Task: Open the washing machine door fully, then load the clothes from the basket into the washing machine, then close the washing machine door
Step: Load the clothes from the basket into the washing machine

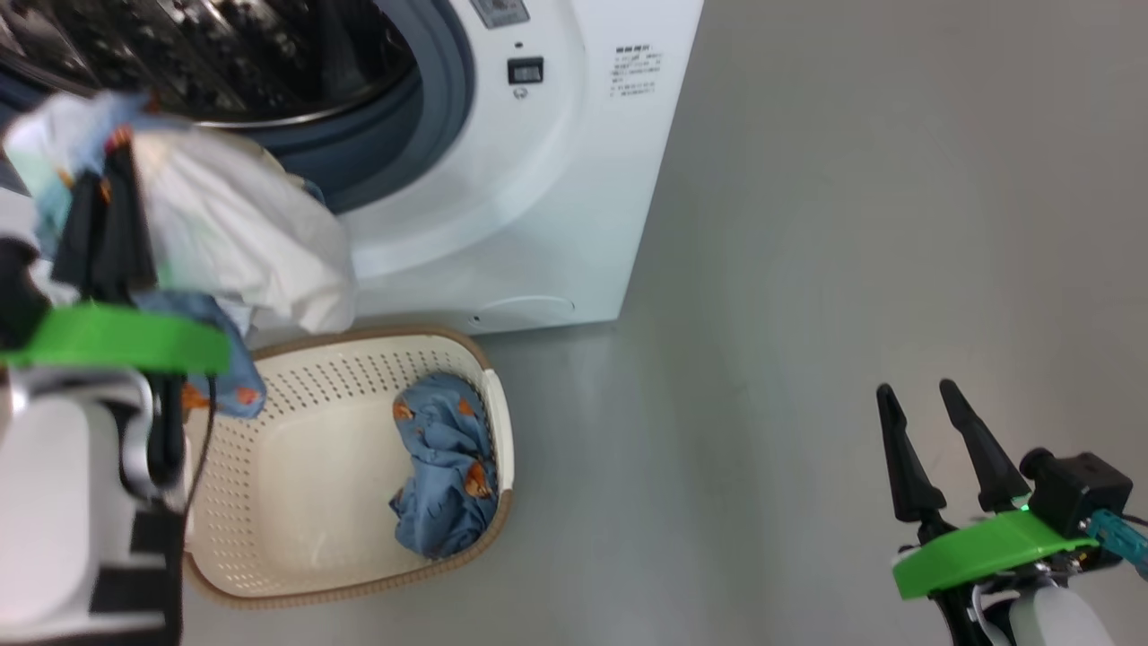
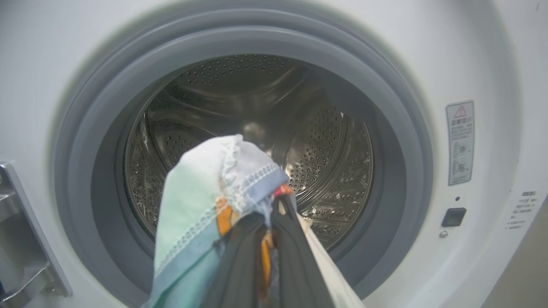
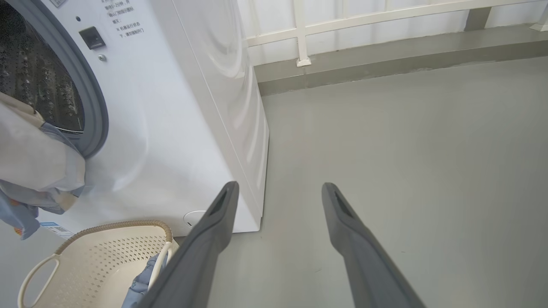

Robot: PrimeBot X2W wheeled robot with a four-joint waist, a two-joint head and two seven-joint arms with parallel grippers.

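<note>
Grey floor (image 1: 807, 269) runs past the white washing machine (image 1: 556, 206), whose drum (image 2: 257, 107) stands open. The left end effector (image 2: 269, 216) is clamped on a bundle of clothes (image 2: 201, 192) at the opening, not yet inside. One blue garment (image 1: 444, 467) lies in the basket (image 1: 296, 377); closing the door is also left. The right end effector (image 1: 917, 390) hangs wide and empty, well apart; nothing seems to block the opening.

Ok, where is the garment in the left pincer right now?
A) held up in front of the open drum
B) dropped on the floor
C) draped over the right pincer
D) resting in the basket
A: the left pincer is shut on a white and blue garment, raised before the open washing machine and not inside it.
</note>
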